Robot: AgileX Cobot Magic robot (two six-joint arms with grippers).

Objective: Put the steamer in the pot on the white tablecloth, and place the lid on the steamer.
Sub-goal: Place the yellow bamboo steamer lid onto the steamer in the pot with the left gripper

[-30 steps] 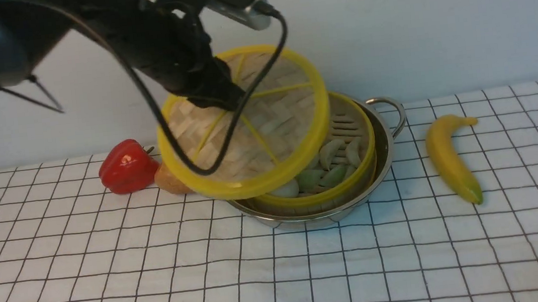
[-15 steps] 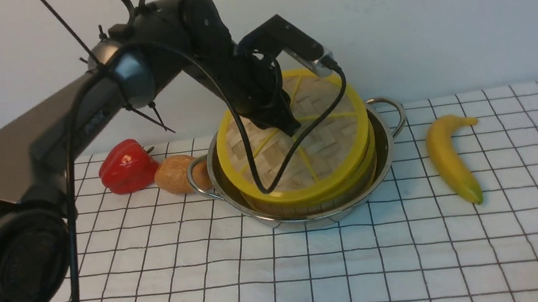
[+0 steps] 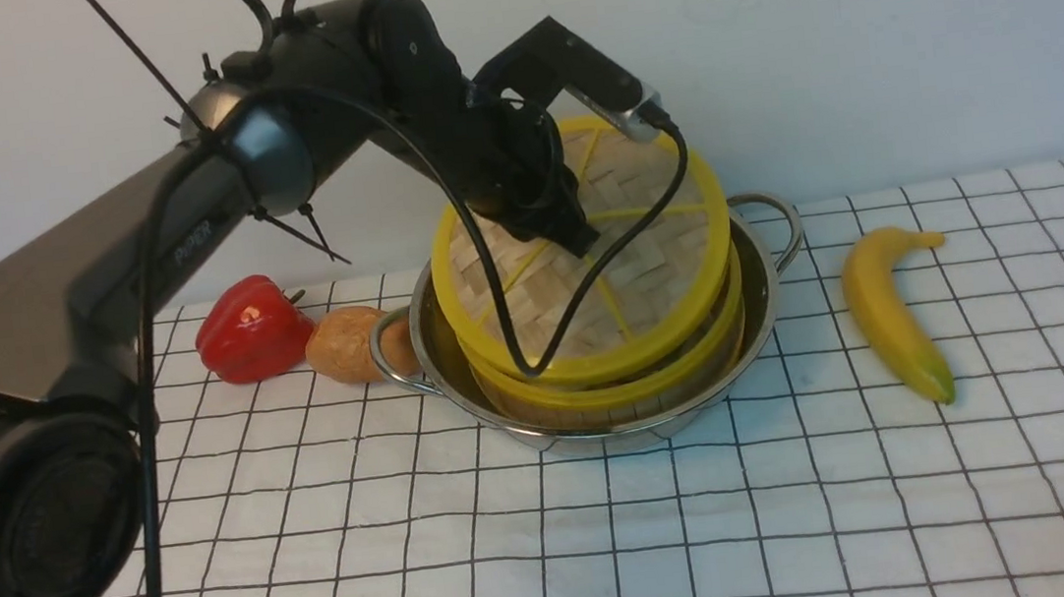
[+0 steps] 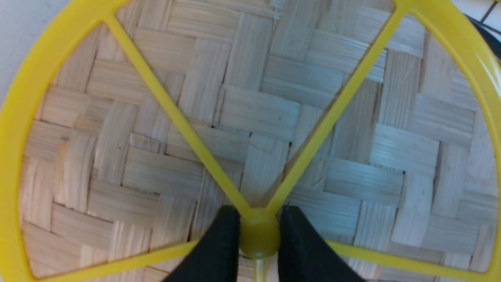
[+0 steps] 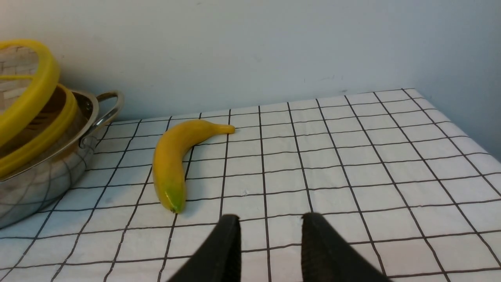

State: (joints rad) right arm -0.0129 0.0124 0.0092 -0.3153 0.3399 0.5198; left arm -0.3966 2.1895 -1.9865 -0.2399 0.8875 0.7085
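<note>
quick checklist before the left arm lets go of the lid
1. The steamer sits inside the pot: ok.
2. The pot stands on the tablecloth: ok.
3. The left gripper is shut on the centre knob of the lid: ok.
4. The lid lies flat on the steamer: not ok, it is tilted with its far edge raised.
5. The lid's near edge touches the steamer rim: cannot tell.
6. The right gripper is open, empty and clear of the pot: ok.

Present: one pot [image 3: 758, 299], one steamer [image 3: 602, 395], one lid [image 3: 647, 267], one banana [image 3: 885, 316], one red pepper [image 3: 249, 330], one brown potato-like item [image 3: 344, 346], one white tablecloth [image 3: 617, 547].
</note>
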